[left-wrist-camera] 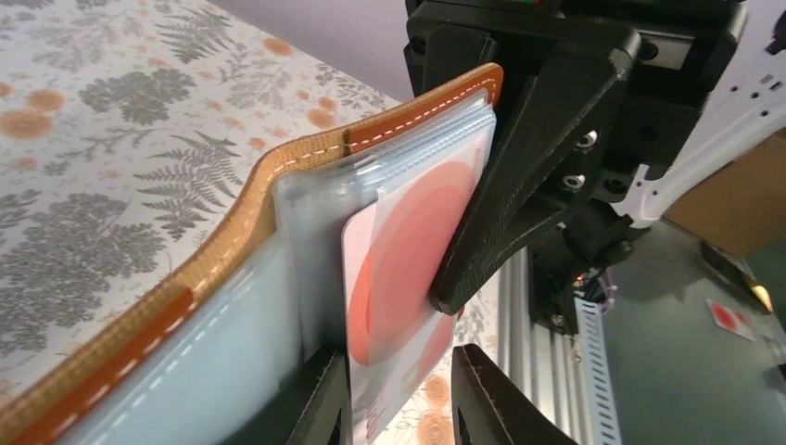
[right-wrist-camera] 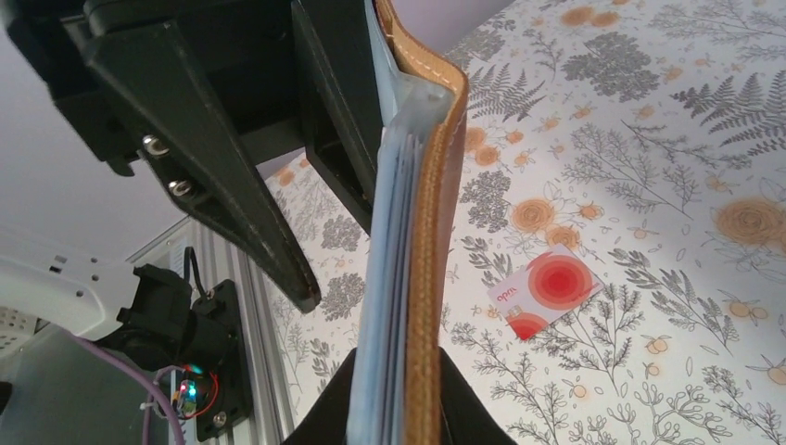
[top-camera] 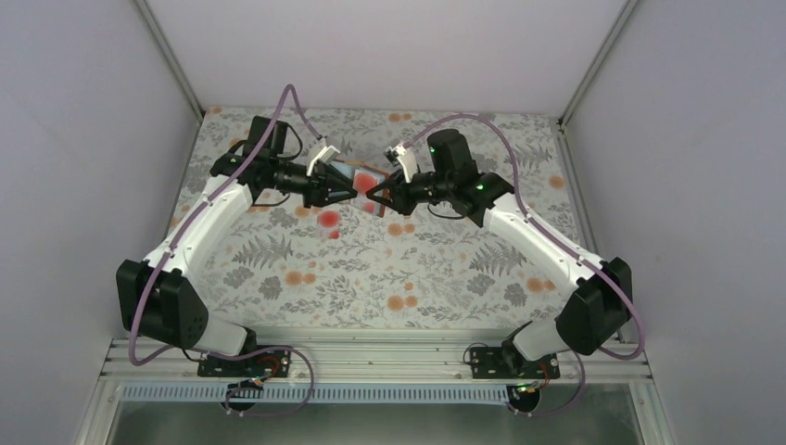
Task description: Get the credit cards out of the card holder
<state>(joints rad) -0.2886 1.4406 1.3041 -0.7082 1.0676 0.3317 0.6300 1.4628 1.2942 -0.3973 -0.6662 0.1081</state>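
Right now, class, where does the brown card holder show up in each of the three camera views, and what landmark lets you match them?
Top external: the card holder is small, in the upper middle of the picture.
Left wrist: its brown stitched edge sweeps from bottom left to top centre.
Right wrist: edge-on and upright, down the centre.
Shared landmark: the floral table cover, visible in all three.

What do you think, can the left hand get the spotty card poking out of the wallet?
Probably yes. The card pokes out of its sleeve, right between the left hand's open fingers, and the right hand holds the wallet.
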